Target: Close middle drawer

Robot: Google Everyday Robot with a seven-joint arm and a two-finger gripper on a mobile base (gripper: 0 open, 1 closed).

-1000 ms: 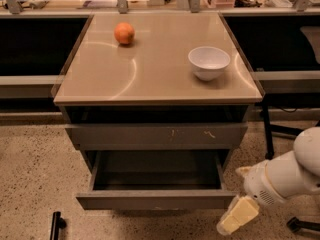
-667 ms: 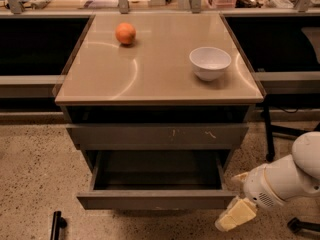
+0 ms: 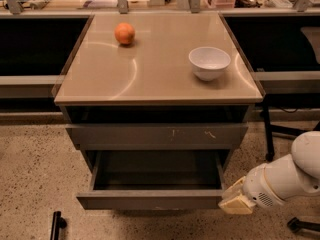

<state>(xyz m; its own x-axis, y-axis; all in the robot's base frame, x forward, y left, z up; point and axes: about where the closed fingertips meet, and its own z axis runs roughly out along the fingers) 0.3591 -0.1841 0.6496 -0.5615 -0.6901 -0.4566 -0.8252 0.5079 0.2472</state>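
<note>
One speckled floor (image 3: 30,184), pale and flecked, across the whole lower view. One cabinet (image 3: 150,74) standing on it, with a glossy tan top and dark open bays to either side.

Two drawer fronts counted below the top. One scratched drawer (image 3: 150,135), grey, with pale marks right of centre, sitting just under the top and only slightly forward. One middle drawer (image 3: 150,200) directly beneath, pulled well out towards the camera, with a dark grey inside open to view, a plain grey front and nothing seen lying in it.

One arm (image 3: 285,179), white and rounded, reaching in from the lower right edge. One white bowl (image 3: 209,62), upright on the right half of the top. One orange (image 3: 124,34) on the far left part of the top, well apart from the bowl.

One gripper (image 3: 236,202), cream-coloured, at the right end of the middle drawer's front, level with it and either touching or just beside it. Cannot tell how far open, and nothing seen in its hold. One short black bar (image 3: 56,225) on the floor at lower left.

Against a second ago: gripper a little lower. Drawer pulled out just as far as before; bowl and orange unmoved.
</note>
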